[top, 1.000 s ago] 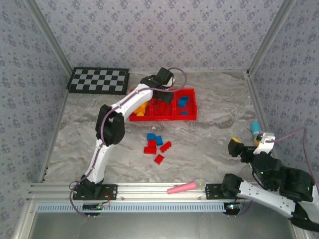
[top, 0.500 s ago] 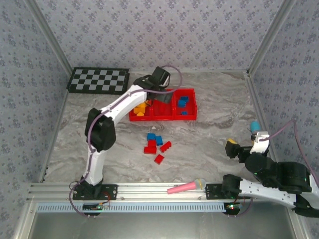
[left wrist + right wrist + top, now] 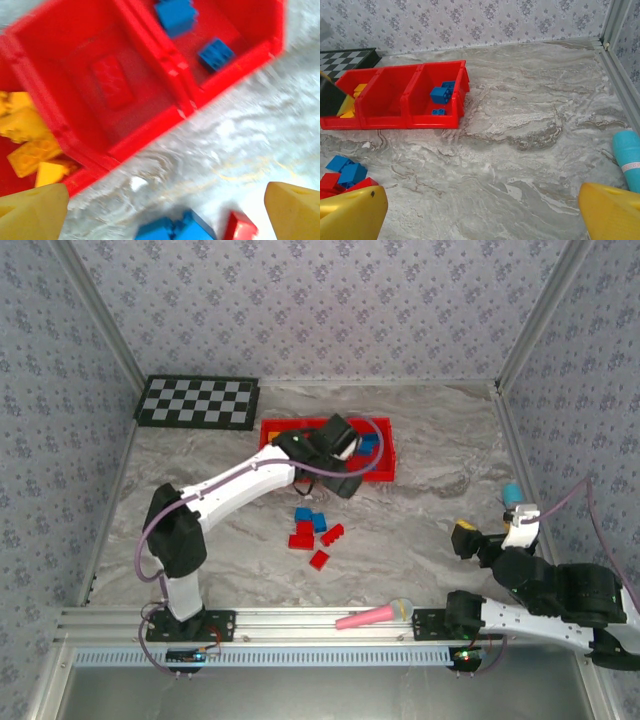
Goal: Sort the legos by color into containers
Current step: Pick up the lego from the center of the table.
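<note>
The red tray (image 3: pixel 276 426) holds yellow legos (image 3: pixel 26 140) in its left container, one red lego (image 3: pixel 112 87) in the middle one and blue legos (image 3: pixel 215 54) in the right one. My left gripper (image 3: pixel 340 472) hovers open over the tray's near wall, with nothing between its yellow fingertips (image 3: pixel 33 214). Loose blue legos (image 3: pixel 310 518) and red legos (image 3: pixel 301 538) lie on the table just in front of the tray. My right gripper (image 3: pixel 488 532) stands open and empty high at the right, facing the tray (image 3: pixel 410 121) across bare table.
A black-and-white checkerboard (image 3: pixel 197 400) lies at the back left. A pink microphone toy (image 3: pixel 370 617) rests by the near rail. A cyan cylinder (image 3: pixel 627 161) lies at the right wall beside my right gripper. Metal rails bound the table.
My left gripper has opened and pulled back from over the tray's middle container toward its near wall. The right arm lowered slightly, then held still.
</note>
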Tool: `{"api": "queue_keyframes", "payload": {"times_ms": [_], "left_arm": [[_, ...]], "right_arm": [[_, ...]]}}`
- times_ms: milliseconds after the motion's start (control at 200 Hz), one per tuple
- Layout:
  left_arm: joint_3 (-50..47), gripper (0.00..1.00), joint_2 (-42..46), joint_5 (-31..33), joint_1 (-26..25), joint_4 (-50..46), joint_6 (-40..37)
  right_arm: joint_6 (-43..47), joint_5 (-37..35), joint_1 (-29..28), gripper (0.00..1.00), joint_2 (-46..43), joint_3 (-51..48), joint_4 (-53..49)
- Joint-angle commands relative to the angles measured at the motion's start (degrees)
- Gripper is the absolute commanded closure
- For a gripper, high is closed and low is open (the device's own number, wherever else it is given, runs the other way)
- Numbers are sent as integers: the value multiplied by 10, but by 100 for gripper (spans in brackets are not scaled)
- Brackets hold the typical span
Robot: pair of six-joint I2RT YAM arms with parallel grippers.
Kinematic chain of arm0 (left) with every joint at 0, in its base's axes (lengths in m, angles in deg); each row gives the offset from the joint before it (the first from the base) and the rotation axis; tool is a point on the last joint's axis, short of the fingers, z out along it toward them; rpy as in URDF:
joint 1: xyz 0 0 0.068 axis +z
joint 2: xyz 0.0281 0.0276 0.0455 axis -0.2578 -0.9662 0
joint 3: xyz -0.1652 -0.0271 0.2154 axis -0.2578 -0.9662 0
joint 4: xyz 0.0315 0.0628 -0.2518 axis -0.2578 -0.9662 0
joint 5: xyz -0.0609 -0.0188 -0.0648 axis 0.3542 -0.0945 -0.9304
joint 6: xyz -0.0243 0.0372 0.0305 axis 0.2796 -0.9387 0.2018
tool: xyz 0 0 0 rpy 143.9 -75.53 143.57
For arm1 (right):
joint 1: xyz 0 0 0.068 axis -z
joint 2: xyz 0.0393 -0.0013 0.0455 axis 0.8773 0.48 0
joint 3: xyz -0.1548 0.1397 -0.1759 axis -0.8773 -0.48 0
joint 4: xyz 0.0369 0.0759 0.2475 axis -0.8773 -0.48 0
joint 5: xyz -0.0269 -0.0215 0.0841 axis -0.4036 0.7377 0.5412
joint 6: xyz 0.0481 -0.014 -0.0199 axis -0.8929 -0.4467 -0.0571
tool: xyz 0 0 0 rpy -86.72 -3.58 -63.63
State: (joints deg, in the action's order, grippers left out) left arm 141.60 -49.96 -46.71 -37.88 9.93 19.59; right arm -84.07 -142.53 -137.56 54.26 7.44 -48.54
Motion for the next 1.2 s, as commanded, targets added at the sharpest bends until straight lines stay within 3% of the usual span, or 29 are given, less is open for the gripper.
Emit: {"api": "queue_keyframes", "payload": {"times_ms": [0, 140, 310, 575, 790, 1199], "left_arm": [[21, 3, -27, -12, -35, -94, -23], [32, 10, -73, -4, -76, -137, -22], [21, 18, -94, -26, -84, -133, -13], [28, 27, -114, -45, -87, -130, -11], [27, 33, -125, -52, -92, -133, -9], [33, 43, -158, -58, -92, -135, -13]], "right_arm": [[-11, -18, -8, 0, -3, -6, -9], [8, -8, -18, 0, -4, -13, 12], [28, 7, -64, 0, -4, -19, 30], [17, 3, -217, 0, -3, -18, 23], [-85, -42, -320, 0, 11, -1, -53], [-97, -45, -336, 0, 40, 2, -64]]}}
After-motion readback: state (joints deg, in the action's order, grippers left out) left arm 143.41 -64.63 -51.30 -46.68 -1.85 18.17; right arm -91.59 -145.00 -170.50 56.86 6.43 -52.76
